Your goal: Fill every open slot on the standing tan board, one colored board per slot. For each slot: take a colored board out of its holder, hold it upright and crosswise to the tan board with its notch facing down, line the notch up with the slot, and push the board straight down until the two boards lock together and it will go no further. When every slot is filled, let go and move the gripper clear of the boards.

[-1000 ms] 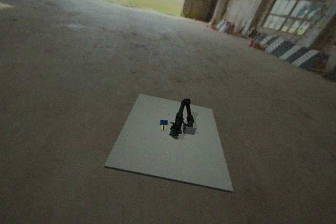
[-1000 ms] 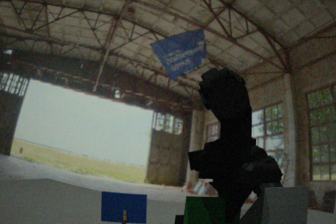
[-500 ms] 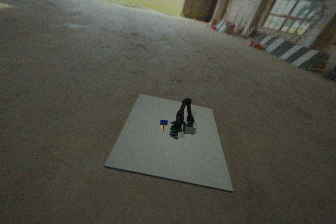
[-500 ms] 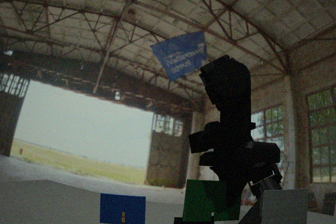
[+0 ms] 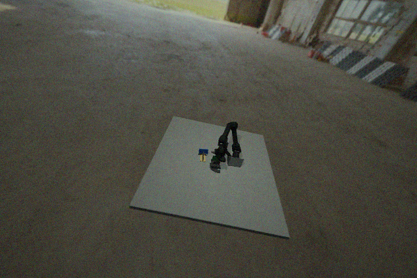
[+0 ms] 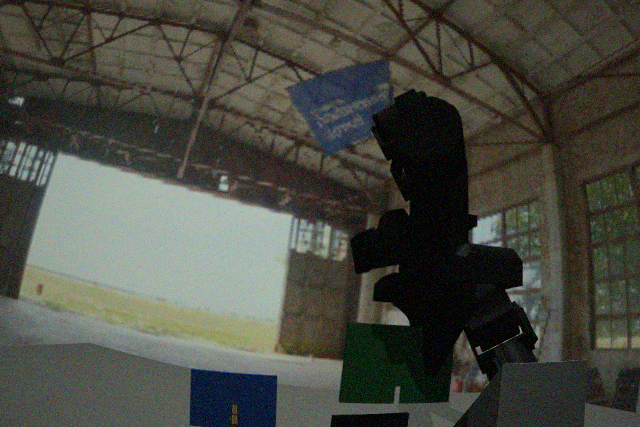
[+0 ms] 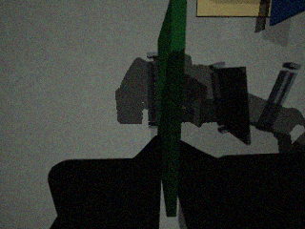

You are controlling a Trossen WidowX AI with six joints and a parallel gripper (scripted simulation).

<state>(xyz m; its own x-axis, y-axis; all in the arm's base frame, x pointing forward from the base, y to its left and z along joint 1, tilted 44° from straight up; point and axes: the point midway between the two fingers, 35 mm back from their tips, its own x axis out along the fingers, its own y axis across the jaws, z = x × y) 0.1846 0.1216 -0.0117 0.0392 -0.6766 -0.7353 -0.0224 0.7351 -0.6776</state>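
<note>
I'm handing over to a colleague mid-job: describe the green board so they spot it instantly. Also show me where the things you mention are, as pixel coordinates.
On the pale grey slab (image 5: 208, 194), find the black arm (image 5: 232, 127) (image 6: 439, 169). At its lower end, the tool grips the green board (image 6: 382, 360) (image 7: 172, 95) upright. Unlike the blue board (image 5: 202, 151) (image 6: 232, 393), it hangs raised, its notch facing down.

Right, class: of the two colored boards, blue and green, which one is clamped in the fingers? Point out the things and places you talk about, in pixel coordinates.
The green board (image 6: 374, 360) (image 7: 177, 38): the fingers grip it, while the blue board (image 6: 222, 393) (image 5: 202, 151) stands apart.
</note>
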